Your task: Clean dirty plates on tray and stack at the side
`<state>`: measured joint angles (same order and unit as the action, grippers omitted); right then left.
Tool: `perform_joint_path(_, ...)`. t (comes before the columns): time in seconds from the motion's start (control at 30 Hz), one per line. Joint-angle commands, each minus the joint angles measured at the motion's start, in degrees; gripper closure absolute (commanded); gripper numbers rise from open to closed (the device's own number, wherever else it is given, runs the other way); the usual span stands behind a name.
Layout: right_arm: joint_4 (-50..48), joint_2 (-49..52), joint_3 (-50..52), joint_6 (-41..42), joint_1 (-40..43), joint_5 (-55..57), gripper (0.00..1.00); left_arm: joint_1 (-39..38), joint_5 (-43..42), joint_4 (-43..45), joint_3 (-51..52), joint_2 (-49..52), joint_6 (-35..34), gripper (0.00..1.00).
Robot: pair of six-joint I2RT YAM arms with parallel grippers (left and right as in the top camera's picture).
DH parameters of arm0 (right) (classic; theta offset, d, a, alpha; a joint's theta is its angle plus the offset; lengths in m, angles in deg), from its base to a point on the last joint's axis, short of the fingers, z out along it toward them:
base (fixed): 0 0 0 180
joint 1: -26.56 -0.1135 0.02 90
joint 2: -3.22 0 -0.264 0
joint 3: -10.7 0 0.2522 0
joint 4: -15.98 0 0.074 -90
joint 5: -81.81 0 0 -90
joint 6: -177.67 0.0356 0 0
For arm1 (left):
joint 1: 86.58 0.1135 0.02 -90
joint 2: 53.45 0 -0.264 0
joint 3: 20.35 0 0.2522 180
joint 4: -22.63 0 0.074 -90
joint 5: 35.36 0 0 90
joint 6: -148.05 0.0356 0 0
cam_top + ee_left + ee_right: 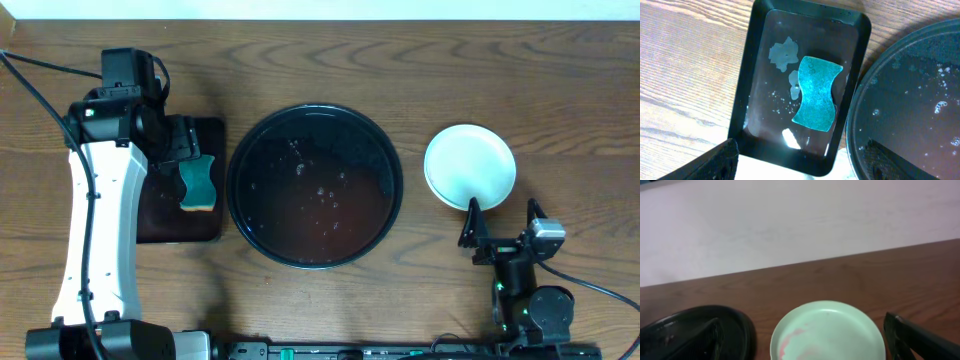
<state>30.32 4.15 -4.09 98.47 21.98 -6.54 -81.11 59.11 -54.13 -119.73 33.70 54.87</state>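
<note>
Sponge [816, 93] in the small tray [748, 75], left of the round tray [300, 225] — plate [470, 165] to its right.

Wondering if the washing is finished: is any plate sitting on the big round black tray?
No; overhead, the round tray holds only wet specks, while the plate sits on the tabletop to its right.

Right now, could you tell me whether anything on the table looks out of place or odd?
The plate beside the round black tray shows a red smear near its edge, odd for one already set aside. Nothing else stands out.
</note>
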Motion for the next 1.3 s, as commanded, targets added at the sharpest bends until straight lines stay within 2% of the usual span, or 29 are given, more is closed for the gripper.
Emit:
perform_joint_path(0.0,0.15,-0.66,0.72,-0.61,0.35,-1.09,0.01,-0.07,0.07,-0.17,-0.52,0.28,-0.48,0.2)
perform_joint_path(0.2,3.8,-0.63,0.72,-0.57,0.35,-2.62,0.01,-0.07,0.07,-0.17,-0.52,0.28,-0.48,0.2)
perform_joint_path(1.27,3.65,-0.52,0.72,-0.59,0.37,-3.06,0.01,-0.04,-0.46,0.2,0.46,-0.5,-1.46,0.2)
